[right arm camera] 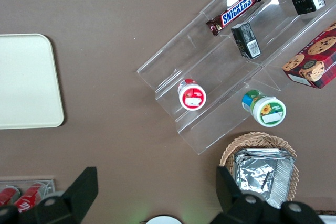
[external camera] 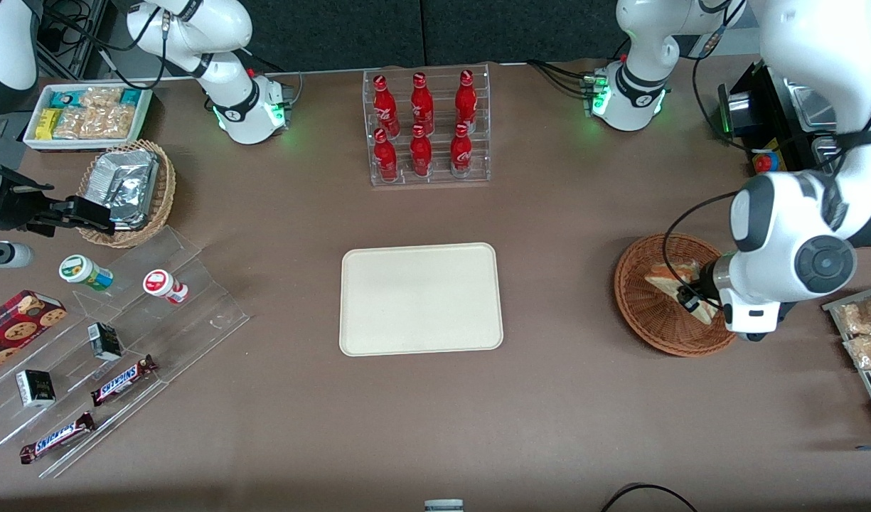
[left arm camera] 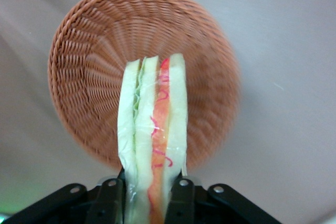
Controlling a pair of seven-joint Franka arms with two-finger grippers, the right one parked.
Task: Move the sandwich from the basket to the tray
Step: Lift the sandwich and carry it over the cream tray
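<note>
The sandwich (left arm camera: 153, 129) is a pale bread wedge with orange and green filling. My left gripper (left arm camera: 147, 195) is shut on it and holds it above the reddish-brown wicker basket (left arm camera: 94, 66), clear of the weave. In the front view the gripper (external camera: 695, 295) and sandwich (external camera: 673, 279) are over the basket (external camera: 648, 313) at the working arm's end of the table, partly hidden by the arm. The cream tray (external camera: 421, 299) lies bare in the middle of the table; it also shows in the right wrist view (right arm camera: 26, 82).
A clear rack of red bottles (external camera: 426, 128) stands farther from the camera than the tray. A tan basket of foil packets (external camera: 126, 186), a white snack box (external camera: 87, 114) and an acrylic stand (external camera: 122, 341) with bars and jars lie toward the parked arm's end. Snack trays (external camera: 865, 334) sit beside the basket.
</note>
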